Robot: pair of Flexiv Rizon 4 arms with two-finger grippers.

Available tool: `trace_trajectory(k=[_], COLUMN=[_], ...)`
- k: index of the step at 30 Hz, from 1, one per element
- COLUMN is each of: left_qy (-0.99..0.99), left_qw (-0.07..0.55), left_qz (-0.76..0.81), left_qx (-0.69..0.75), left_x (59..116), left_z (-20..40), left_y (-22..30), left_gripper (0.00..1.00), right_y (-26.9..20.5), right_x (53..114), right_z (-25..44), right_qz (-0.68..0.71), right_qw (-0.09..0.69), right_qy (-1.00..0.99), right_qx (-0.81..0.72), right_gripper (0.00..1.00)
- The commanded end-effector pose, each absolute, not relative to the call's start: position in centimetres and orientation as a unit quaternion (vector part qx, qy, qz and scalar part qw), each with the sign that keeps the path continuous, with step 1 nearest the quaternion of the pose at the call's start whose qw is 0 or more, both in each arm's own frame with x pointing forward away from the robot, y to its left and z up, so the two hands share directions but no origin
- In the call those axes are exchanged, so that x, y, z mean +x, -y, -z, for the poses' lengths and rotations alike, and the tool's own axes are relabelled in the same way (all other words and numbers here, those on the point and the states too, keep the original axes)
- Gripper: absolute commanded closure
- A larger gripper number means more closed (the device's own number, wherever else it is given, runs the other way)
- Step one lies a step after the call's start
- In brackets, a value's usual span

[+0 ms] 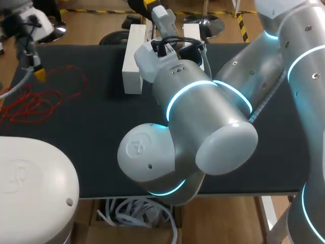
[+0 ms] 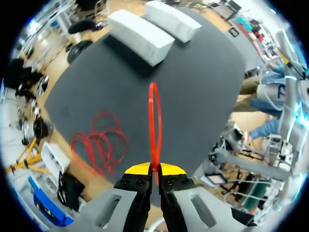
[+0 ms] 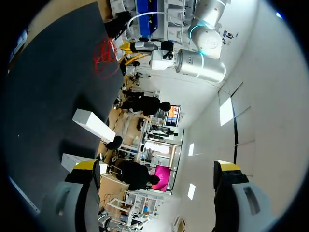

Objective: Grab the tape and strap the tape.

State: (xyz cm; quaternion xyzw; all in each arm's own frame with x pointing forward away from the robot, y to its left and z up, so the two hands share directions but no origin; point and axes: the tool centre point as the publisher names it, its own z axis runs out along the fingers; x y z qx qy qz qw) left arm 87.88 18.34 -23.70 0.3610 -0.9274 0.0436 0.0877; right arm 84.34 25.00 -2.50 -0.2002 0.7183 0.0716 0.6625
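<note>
The red tape lies as a tangle of loops (image 1: 35,99) on the dark table's left side, also seen as the tangle (image 2: 99,142) under my left gripper. My left gripper (image 2: 153,169) is shut on one end of a thin red strap loop (image 2: 153,118), which stands out ahead of its yellow tips above the mat. In the head view the left gripper (image 1: 39,74) hangs just over the tangle's far edge. My right gripper (image 3: 157,166) is open and empty, raised above the table's far side and pointing out into the room; the tangle (image 3: 105,55) is far from it.
Two long white blocks (image 1: 134,58) (image 1: 192,33) lie side by side at the table's far middle, below the right wrist (image 1: 167,30). The bulky right arm (image 1: 203,122) spans the table's middle and hides much of the mat (image 1: 91,152).
</note>
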Motion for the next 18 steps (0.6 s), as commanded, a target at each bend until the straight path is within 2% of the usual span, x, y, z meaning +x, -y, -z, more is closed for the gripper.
trace_trajectory(k=[1, 2, 3, 4, 5, 6, 18], left_qy=[0.923, 0.923, 0.924, 0.927, 0.927, 0.927, 0.927], left_qw=[0.108, 0.101, 0.1, 0.101, 0.101, 0.101, 0.101], left_qz=[-0.018, -0.017, -0.016, -0.014, -0.014, -0.014, -0.014], left_qx=[0.368, 0.37, 0.369, 0.361, 0.361, 0.361, 0.361], left_x=[89.6, 89.85, 90.11, 90.41, 90.41, 90.41, 90.41], left_z=[23.02, 22.95, 22.88, 22.9, 22.9, 22.9, 22.9], left_y=[-20.57, -20.71, -21.02, -21.54, -21.54, -21.54, -21.54], left_gripper=[1.0, 1.0, 0.85, 0.61, 0.07, 0.0, 0.0], right_y=[-24.9, -24.9, -24.9, -24.9, -24.9, -24.9, -24.9], right_x=[84.4, 84.4, 84.4, 84.4, 84.4, 84.4, 84.4], right_z=[2.17, 2.17, 2.17, 2.17, 2.17, 2.17, 2.17], right_qz=[-0.071, -0.071, -0.071, -0.071, -0.071, -0.071, -0.071], right_qw=[0.66, 0.66, 0.66, 0.66, 0.66, 0.66, 0.66], right_qy=[-0.72, -0.72, -0.72, -0.72, -0.72, -0.72, -0.72], right_qx=[-0.203, -0.203, -0.203, -0.203, -0.203, -0.203, -0.203], right_gripper=[0.0, 0.0, 0.0, 0.0, 0.0, 0.0, 0.0])
